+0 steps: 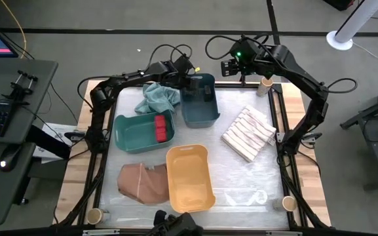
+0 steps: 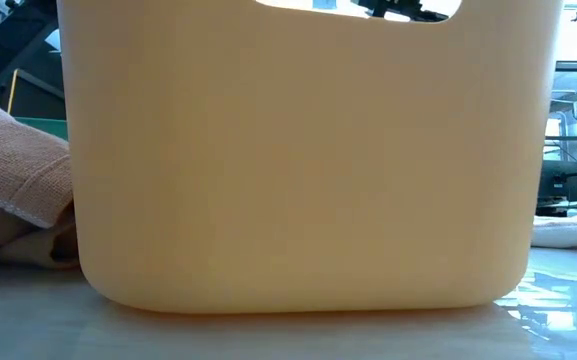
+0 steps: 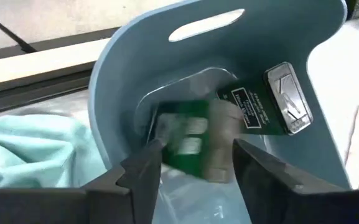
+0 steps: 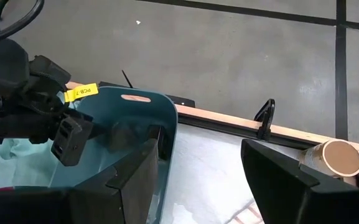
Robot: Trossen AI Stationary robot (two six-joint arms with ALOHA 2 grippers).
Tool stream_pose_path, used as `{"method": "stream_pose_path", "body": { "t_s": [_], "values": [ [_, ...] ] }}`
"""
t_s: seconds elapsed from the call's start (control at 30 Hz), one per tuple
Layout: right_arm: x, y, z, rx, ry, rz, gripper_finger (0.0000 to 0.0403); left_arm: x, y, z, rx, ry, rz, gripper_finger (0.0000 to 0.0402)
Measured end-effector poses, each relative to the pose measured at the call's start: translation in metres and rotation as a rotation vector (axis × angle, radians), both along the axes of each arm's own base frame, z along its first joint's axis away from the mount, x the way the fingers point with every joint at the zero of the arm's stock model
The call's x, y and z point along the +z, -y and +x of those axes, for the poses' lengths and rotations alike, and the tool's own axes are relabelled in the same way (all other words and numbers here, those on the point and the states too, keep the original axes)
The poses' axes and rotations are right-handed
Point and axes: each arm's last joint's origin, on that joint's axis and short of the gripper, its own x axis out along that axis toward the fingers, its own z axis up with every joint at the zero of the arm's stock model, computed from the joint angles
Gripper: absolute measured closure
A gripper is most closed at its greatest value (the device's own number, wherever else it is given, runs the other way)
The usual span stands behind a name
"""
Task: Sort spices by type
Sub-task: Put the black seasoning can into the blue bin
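My left gripper (image 1: 197, 87) is over the blue bin (image 1: 209, 113) at the table's far side, fingers apart (image 3: 196, 158). A dark boxy spice container (image 3: 195, 140) shows blurred just past the fingertips, inside the bin. A second dark spice container (image 3: 267, 102) with a silver lid lies on its side on the bin's floor. Red boxy spices (image 1: 164, 128) lie in the green bin (image 1: 133, 131). A tan round jar (image 1: 265, 84) stands at the far right corner. My right gripper (image 1: 231, 67) is open and empty above the table's far edge (image 4: 198, 174). My left gripper comes at the blurred dark container (image 3: 185, 134) from above, with one finger (image 3: 145, 165) on each side of it. I cannot tell whether the fingers touch it. The container is inside the blue bin, near the bin's wall.
A yellow bin (image 1: 190, 177) stands near the front and fills the low view (image 2: 298, 160). A teal cloth (image 1: 159, 97), a tan cloth (image 1: 139, 182) and a striped cloth (image 1: 249, 134) lie on the table. Tan jars stand at the front corners (image 1: 289, 203) (image 1: 95, 215).
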Motion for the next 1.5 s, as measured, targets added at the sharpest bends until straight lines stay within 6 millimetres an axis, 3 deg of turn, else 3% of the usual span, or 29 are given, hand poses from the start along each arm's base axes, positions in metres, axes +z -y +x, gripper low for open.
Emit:
{"method": "stream_pose_path", "body": {
  "t_s": [0.27, 0.43, 0.57, 0.77, 0.97, 1.17, 1.33, 1.5],
  "values": [
    [0.000, 0.000, 0.000, 0.002, -0.002, 0.000, 0.0176, 0.006, 0.001, 0.000, -0.036, 0.037, -0.011, 0.0191],
    [0.000, -0.001, 0.001, 0.045, -0.007, 0.016, 0.0176, 0.039, -0.003, -0.005, -0.133, 0.099, 0.053, 0.0191],
    [-0.001, -0.001, 0.008, 0.198, 0.023, 0.071, 0.0176, 0.072, 0.005, -0.024, -0.283, 0.070, 0.157, 0.0191],
    [-0.016, 0.010, 0.034, 0.330, 0.038, 0.103, 0.0176, 0.104, 0.038, -0.065, -0.379, 0.001, 0.187, 0.0191],
    [-0.056, 0.043, 0.069, 0.469, 0.019, 0.193, 0.0176, 0.116, 0.078, -0.121, -0.313, 0.125, 0.253, 0.0191],
    [-0.111, 0.075, 0.102, 0.542, 0.009, 0.326, 0.0176, 0.095, 0.124, -0.164, -0.184, 0.291, 0.222, 0.0191],
    [-0.158, 0.092, 0.122, 0.491, -0.021, 0.434, 0.0176, 0.073, 0.142, -0.177, -0.130, 0.400, 0.199, 0.0191],
    [-0.193, 0.095, 0.137, 0.415, -0.038, 0.519, 0.0176, 0.065, 0.141, -0.176, -0.146, 0.433, 0.240, 0.0191]
  ]
}}
